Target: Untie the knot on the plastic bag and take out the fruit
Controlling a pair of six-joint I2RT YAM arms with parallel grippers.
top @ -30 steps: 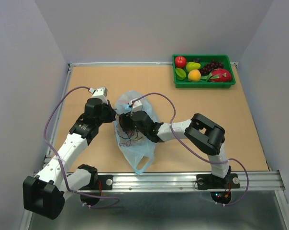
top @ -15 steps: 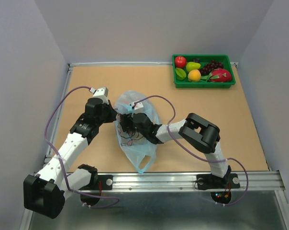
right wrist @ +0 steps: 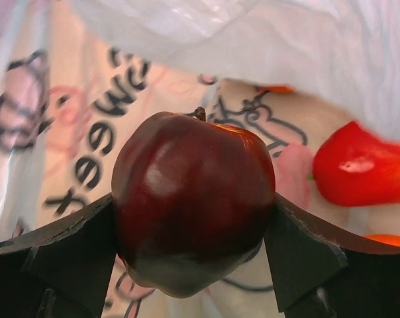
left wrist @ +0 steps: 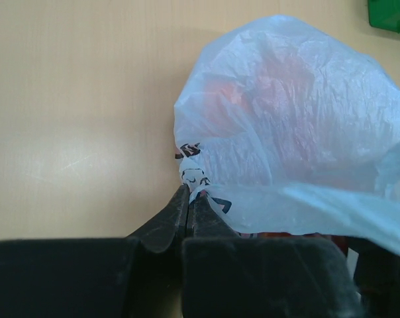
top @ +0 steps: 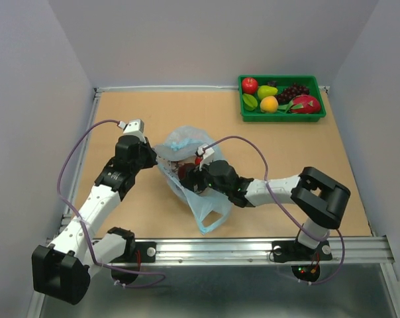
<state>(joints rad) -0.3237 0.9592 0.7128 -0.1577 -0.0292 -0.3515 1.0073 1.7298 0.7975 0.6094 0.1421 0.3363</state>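
The light blue plastic bag [top: 187, 142] lies open at mid-table, with its loose handle loop trailing toward the near edge. No tied knot shows. My left gripper [left wrist: 188, 193] is shut on a pinched fold of the bag's edge [left wrist: 199, 173] and shows in the top view [top: 152, 156] at the bag's left side. My right gripper [right wrist: 193, 218] is shut on a dark red apple [right wrist: 193, 212], at the bag's mouth in the top view [top: 190, 177]. A red fruit [right wrist: 359, 173] and bits of orange fruit lie inside the bag behind the apple.
A green tray [top: 282, 116] with several fruits stands at the far right corner of the wooden table [top: 286, 172]. Grey walls enclose the table on three sides. A metal rail [top: 220, 250] runs along the near edge.
My right arm has pulled back to the right and toward the near edge, drawing the apple out to the bag's mouth. The bag has shifted and opened wider. The left gripper keeps its hold.
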